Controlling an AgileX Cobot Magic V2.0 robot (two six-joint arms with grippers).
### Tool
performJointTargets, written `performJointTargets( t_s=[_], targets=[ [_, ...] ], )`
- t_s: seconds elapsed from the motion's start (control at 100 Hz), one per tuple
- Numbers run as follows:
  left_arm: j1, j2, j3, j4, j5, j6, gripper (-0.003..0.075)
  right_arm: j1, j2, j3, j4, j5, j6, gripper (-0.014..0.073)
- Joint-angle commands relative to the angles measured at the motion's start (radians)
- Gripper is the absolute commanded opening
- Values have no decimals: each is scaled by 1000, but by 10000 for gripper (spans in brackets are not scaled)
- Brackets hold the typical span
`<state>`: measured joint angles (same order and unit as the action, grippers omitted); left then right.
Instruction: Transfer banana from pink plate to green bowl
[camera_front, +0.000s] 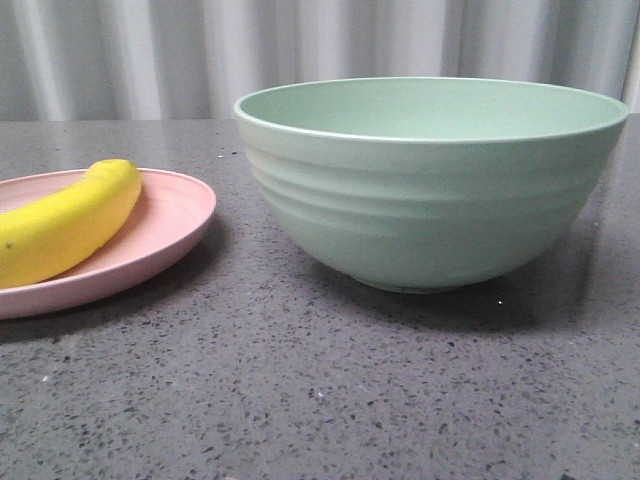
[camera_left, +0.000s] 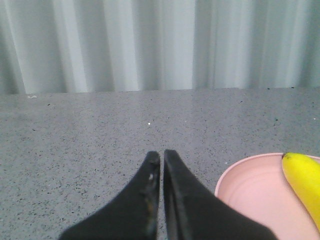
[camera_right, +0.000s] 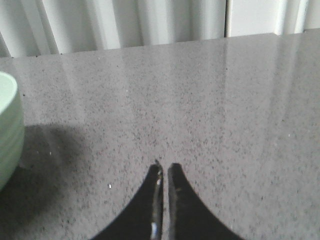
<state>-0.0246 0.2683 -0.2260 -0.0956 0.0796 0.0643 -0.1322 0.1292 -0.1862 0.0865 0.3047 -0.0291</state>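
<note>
The yellow banana (camera_front: 70, 220) lies on the pink plate (camera_front: 170, 225) at the left of the front view. The large green bowl (camera_front: 430, 190) stands to the plate's right, a small gap between them. Neither gripper shows in the front view. My left gripper (camera_left: 161, 156) is shut and empty over bare table, with the pink plate (camera_left: 250, 192) and the banana's dark-tipped end (camera_left: 302, 177) beside it. My right gripper (camera_right: 165, 167) is shut and empty over bare table, the green bowl's ridged side (camera_right: 7, 132) off to one side.
The grey speckled tabletop (camera_front: 320, 390) runs back to a pale pleated curtain (camera_front: 320, 50). The bowl casts a shadow (camera_right: 45, 165) on the table near my right gripper.
</note>
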Motion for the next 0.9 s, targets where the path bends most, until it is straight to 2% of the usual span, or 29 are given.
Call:
performJointTargets(
  t_s=[0.0,0.12,0.25,0.34,0.48,0.55,0.6,0.73,0.89],
  targets=[
    [0,76,-69,-9,-112,-1,-20,-3,100,-108,-12,-48,-3,-64],
    [0,143,-97,-9,-174,-1,-20,-3,224,-216,-12,-6,-3,-64],
    [0,210,-106,-9,-225,-1,-11,-3,328,-288,-5,-24,-3,-64],
    [0,242,-106,-9,-249,-1,90,-3,380,-287,-3,-59,-3,-64],
    [0,264,-106,-11,-327,-8,370,-3,438,-287,28,-54,-3,-64],
    [0,264,-106,-11,-338,-24,432,-3,452,-287,41,-48,-3,-64],
    [0,268,-108,-11,-336,-24,428,-3,456,-287,45,-48,-3,-64],
    [-8,297,-162,-11,-186,-24,410,-3,456,-287,46,-50,-3,-64],
    [-85,376,-301,-11,43,-24,410,-3,456,-287,46,-59,-3,-64]
  ],
)
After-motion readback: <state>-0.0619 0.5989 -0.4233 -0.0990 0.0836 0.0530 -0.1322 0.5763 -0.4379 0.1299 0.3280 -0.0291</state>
